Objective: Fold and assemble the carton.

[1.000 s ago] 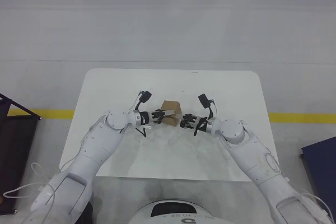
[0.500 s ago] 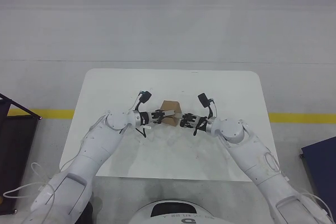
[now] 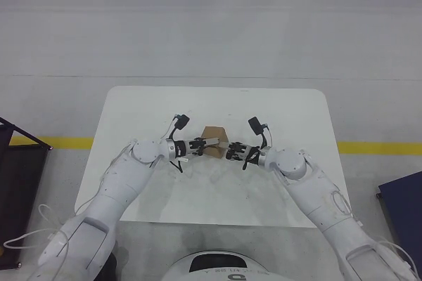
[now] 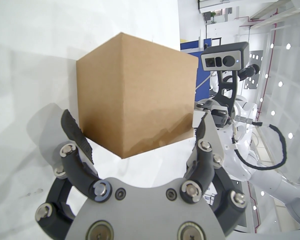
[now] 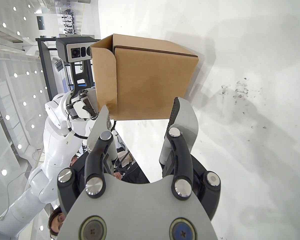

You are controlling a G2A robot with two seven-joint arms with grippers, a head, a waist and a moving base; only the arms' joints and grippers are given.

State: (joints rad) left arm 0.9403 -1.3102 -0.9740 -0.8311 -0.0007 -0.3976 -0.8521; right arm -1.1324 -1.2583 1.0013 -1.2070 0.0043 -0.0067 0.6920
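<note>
Table (image 3: 288, 112) unchanged. Carton (image 3: 214, 133) stays mid-table, slightly toward the far edge, one side flap still sticking out. Left gripper (image 4: 133, 117) and right gripper (image 5: 140, 104) barely move, the left spread open, the right half shut, flanking it. Folding looks paused.

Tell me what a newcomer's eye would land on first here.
A brown carton, already squared up into a box, stands out in the middle of the white table. The left claw and right claw flank it from opposite sides, the left spread open and the right half shut, close against it. A rounded flap juts from the carton's side by the right claw.
</note>
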